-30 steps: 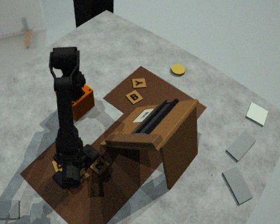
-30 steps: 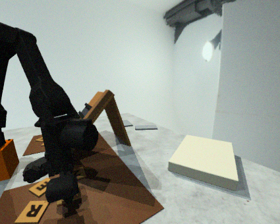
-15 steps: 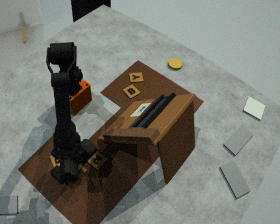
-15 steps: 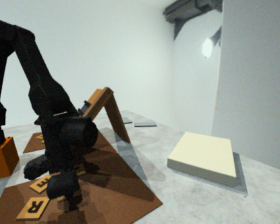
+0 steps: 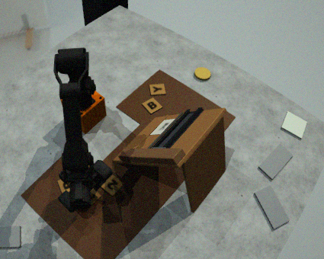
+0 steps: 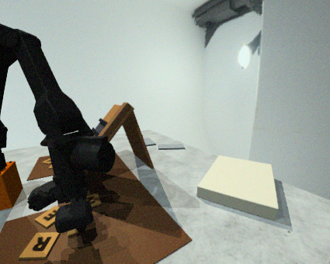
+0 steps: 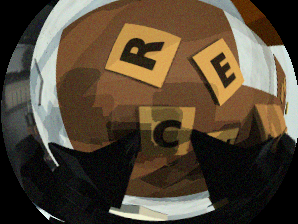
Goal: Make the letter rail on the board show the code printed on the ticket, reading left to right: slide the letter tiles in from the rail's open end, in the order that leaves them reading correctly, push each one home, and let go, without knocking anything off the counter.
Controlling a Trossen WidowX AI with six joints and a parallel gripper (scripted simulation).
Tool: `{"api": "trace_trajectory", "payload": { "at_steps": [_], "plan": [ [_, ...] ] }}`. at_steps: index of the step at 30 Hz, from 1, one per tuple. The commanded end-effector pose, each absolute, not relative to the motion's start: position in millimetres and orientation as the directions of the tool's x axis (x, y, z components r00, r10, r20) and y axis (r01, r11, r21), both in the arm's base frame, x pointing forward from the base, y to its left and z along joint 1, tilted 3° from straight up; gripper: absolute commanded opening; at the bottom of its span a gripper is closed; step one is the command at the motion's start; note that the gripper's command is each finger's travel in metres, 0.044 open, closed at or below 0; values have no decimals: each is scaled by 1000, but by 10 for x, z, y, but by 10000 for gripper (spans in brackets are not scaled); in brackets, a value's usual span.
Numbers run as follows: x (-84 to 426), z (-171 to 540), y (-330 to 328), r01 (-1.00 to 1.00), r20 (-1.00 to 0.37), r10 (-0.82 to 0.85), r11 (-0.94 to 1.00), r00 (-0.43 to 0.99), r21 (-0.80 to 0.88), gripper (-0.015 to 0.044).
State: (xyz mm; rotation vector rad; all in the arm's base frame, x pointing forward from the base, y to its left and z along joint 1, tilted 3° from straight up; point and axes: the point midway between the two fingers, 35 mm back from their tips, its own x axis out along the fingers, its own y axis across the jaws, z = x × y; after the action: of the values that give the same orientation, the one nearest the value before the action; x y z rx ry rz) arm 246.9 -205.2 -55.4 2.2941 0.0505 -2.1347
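My gripper (image 7: 165,133) is shut on the C tile (image 7: 167,119), with a finger at each side edge, low over the brown mat (image 5: 104,232) (image 6: 160,237). The R tile (image 7: 165,62) (image 6: 29,249) and E tile (image 7: 207,60) (image 6: 45,219) lie flat nearby. Another tile (image 5: 112,185), which looks like Z or N, lies beside the gripper in shadow. The Y tile (image 5: 157,89) and B tile (image 5: 152,105) lie on the mat behind the board. The sloping wooden board (image 5: 204,133) carries the dark letter rail (image 5: 180,127), where I see no tiles. The ticket (image 5: 162,126) is too blurred to read.
The board's tall side panel (image 5: 206,171) (image 6: 138,141) stands to the right of the arm. A yellow disc (image 5: 203,73), a pale square (image 5: 294,125) and grey slabs (image 5: 275,161) (image 5: 271,207) lie on the counter. A thick cream block (image 6: 237,186) shows in the exterior view.
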Motion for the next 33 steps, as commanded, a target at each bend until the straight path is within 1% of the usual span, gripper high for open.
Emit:
{"api": "trace_trajectory", "payload": {
  "at_steps": [1,33],
  "plan": [
    [2467,-521,-2053,23,-997,13,-1000,70,-12,0],
    [2459,-386,-2018,23,-997,13,-1000,70,-12,0]
  ]
}}
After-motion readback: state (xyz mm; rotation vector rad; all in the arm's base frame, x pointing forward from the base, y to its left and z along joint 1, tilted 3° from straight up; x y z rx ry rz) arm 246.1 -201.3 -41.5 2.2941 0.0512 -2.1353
